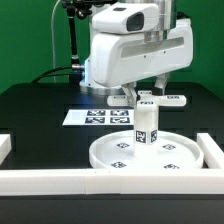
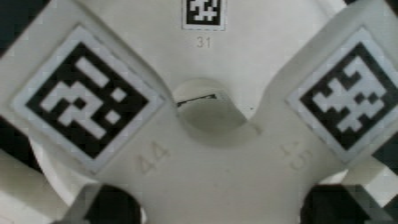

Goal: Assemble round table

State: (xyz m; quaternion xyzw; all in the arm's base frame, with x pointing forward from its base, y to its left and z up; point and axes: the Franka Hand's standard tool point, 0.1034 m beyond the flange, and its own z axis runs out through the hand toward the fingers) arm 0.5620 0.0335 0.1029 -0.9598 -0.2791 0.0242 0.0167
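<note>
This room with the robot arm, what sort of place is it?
Probably a robotics lab test bench: a black table fenced by white rails, a marker board, and tagged kit parts like the disc.

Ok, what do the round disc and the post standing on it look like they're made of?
Round disc: looks like white plastic, smooth and matte, with an evenly moulded raised rim. Post: the same opaque white, probably plastic too, and it carries black-and-white printed tags. The pictures cannot confirm the material.
</note>
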